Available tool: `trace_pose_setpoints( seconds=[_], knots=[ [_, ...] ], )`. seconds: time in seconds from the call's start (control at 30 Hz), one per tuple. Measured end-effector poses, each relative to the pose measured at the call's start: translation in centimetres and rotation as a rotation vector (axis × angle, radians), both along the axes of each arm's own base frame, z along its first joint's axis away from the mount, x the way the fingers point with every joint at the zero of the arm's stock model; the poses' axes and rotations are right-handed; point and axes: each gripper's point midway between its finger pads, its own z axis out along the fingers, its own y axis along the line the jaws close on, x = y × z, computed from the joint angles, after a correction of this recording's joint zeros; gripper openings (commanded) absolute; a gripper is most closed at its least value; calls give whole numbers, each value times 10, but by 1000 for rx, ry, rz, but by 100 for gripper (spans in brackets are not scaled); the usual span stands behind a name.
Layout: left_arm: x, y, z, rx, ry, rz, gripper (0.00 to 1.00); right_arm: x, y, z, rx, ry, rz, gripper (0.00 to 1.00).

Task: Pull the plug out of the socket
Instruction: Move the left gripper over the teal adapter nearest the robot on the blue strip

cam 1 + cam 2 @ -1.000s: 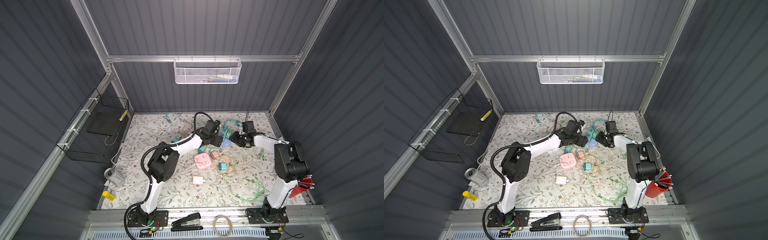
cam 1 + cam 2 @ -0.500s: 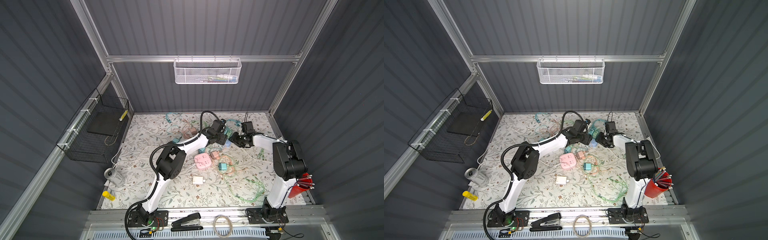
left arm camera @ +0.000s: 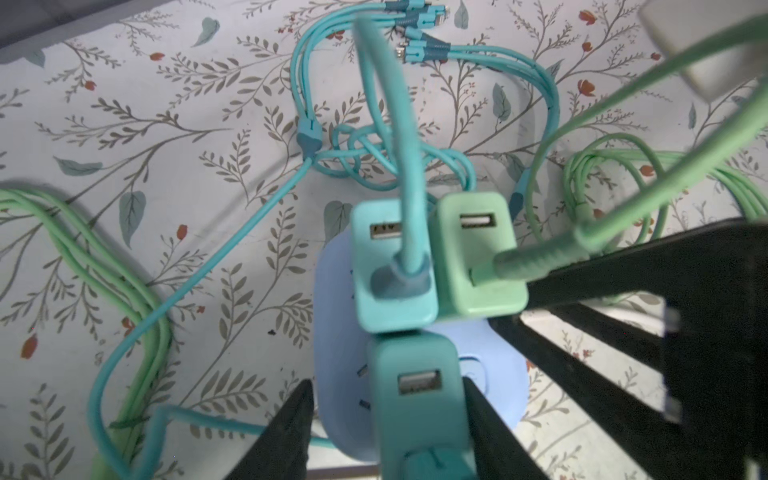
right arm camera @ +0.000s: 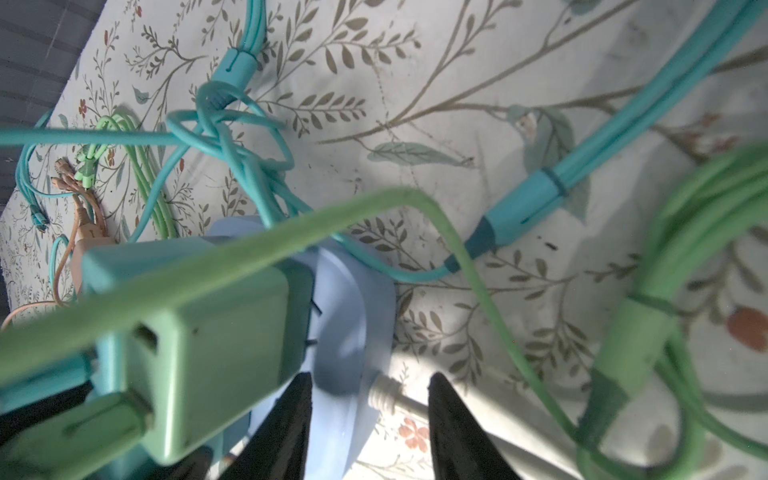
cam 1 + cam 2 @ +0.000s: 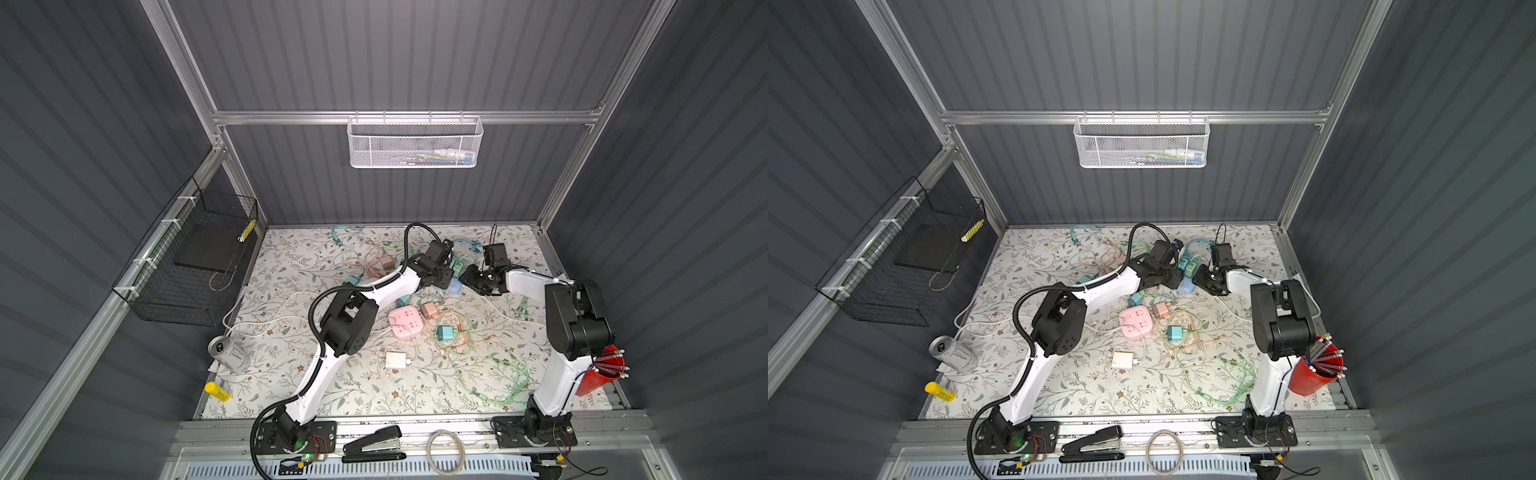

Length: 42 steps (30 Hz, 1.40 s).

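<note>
1. The socket is a pale blue block lying toward the back of the table, between the ends of the two arms in both top views. Its face carries three plugs packed close together: the teal plug, a corded teal plug and a green plug.
2. The left gripper straddles the teal plug with its jaws partly open. One finger lies against the plug's side. On the other side a strip of socket shows between finger and plug, so I judge it not yet gripped.
3. The right gripper has its jaws partly apart on either side of the socket's rim, where the white cord leaves it. Whether it actually pinches the block I cannot tell.
4. The relation that matters: the teal plug stands out of the socket's face toward the left wrist, its long axis in line with the left gripper's fingers. The pull should probably run straight back along that axis — away from the face, not sideways, since the neighbours crowd it.
5. The left arm is the one on the plug — the right looks placed to steady the socket against the pull.
</note>
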Motion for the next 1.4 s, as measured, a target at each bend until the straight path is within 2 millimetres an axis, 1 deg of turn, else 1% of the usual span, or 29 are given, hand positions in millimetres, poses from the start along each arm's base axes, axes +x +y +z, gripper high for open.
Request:
trace_pose_setpoints(
  seconds=[0.1, 0.4, 0.57, 0.73, 0.83, 1.0, 1.4],
  knots=[
    [2, -4, 0, -3, 1, -9, 48, 0, 0, 0, 0, 0, 0, 50],
    [-3, -5, -18, 24, 52, -26, 48, 0, -2, -1, -7, 1, -10, 54],
    [-3, -7, -18, 25, 57, -30, 46, -1, -5, -3, -10, 5, -17, 55],
    [-3, -12, -19, 25, 58, -35, 35, 0, -4, -3, -8, 3, -20, 55],
    [-1, -13, -18, 24, 56, -34, 31, -1, -5, -3, -8, 6, -27, 56],
    [-1, -13, -18, 26, 58, -35, 28, -2, -6, -6, -1, 9, -38, 58],
    [0, -15, -18, 29, 56, -41, 27, -1, -9, -8, 20, -2, -61, 62]
  ],
)
